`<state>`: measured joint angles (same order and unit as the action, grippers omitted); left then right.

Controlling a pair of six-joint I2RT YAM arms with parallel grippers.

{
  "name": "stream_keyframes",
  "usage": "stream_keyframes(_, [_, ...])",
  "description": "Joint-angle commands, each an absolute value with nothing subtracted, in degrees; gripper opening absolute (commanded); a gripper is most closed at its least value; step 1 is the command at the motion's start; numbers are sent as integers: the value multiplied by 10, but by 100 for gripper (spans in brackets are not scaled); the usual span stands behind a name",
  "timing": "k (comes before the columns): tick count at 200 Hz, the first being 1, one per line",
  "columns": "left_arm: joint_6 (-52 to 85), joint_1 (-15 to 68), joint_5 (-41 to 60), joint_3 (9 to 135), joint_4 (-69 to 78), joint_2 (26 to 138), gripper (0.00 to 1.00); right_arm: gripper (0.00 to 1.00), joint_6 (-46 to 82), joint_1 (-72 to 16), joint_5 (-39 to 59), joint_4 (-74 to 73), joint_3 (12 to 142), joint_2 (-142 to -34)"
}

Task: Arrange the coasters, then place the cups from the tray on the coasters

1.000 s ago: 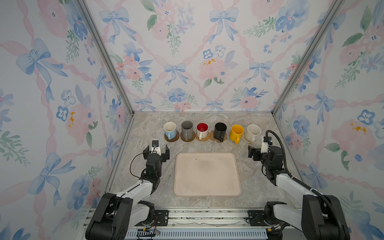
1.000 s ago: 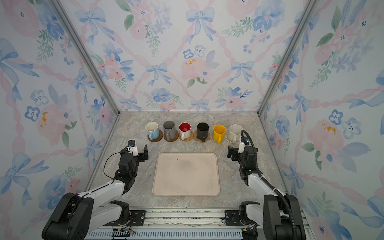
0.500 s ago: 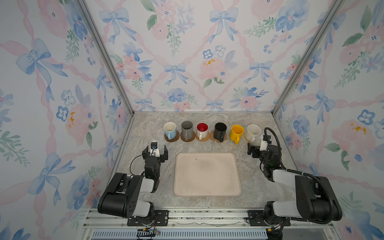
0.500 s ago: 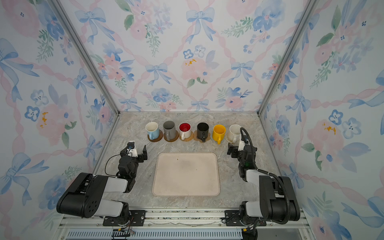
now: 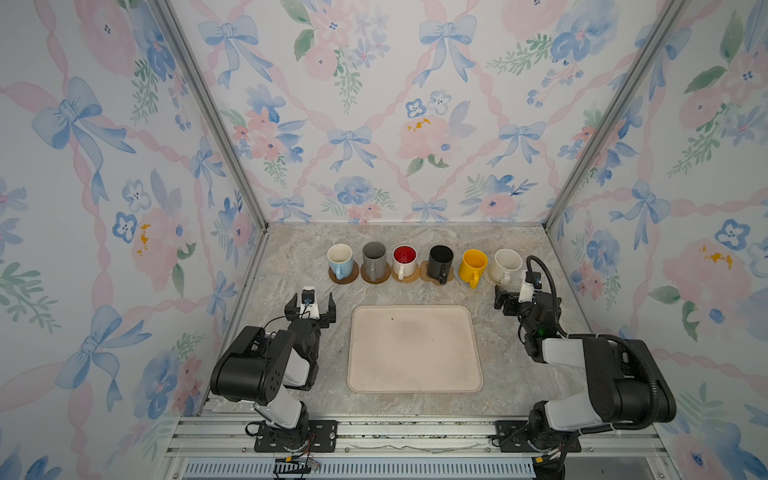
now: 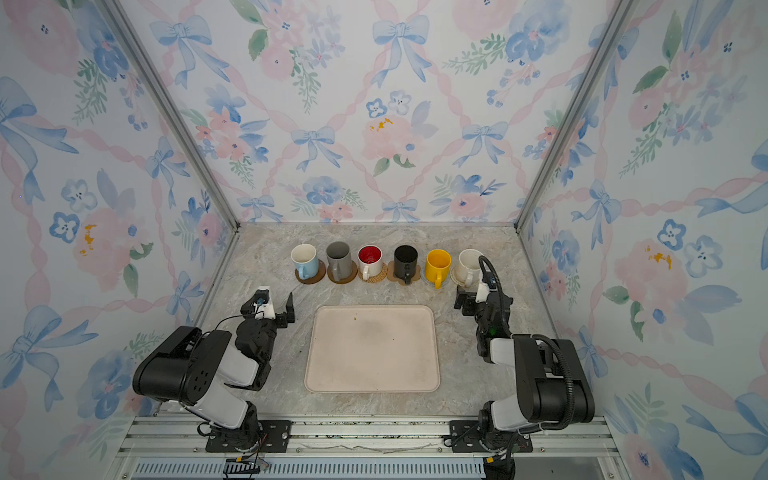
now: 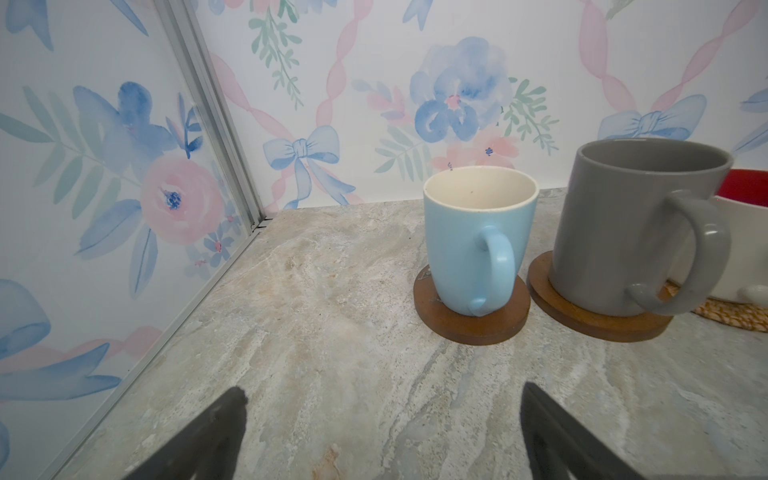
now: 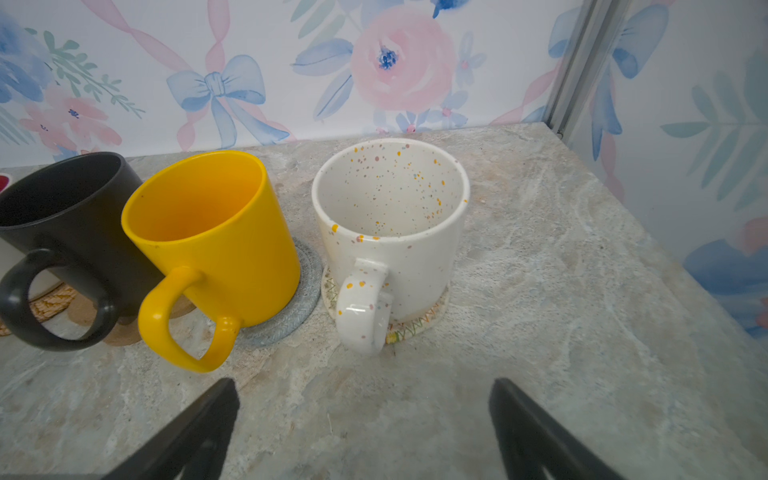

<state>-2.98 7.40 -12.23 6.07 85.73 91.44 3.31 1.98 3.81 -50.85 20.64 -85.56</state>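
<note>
**Row set, nothing in hand**

Six cups (image 5: 440, 258) in a row at 12 o'clock of the tray (image 5: 415, 353), each on one of the coasters (image 5: 344, 277). My left gripper (image 5: 310, 306), at 10 o'clock, and right gripper (image 8: 363, 384), at 2, gape wide, empty. Cups likely stiff, glazed-slick, breakable, weighty: pinch the wall at the rim.

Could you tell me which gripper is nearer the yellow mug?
Right. The right gripper sits front-right of the yellow mug; the left gripper is far left, near the blue mug.

left arm (image 5: 249, 365) folded up | right arm (image 5: 615, 374) folded up
</note>
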Motion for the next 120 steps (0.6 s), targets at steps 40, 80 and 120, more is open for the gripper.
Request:
stream_keyframes(40, [-61,67,-25,10,977,933,98,97,0,-11,0,-519,224,-886])
stream_keyframes(80, [-68,68,-7,-1,987,931,98,97,-1,-12,0,-519,224,-885])
stream_keyframes(120, [-63,68,-21,2,987,934,98,97,0,-12,0,-519,224,-886])
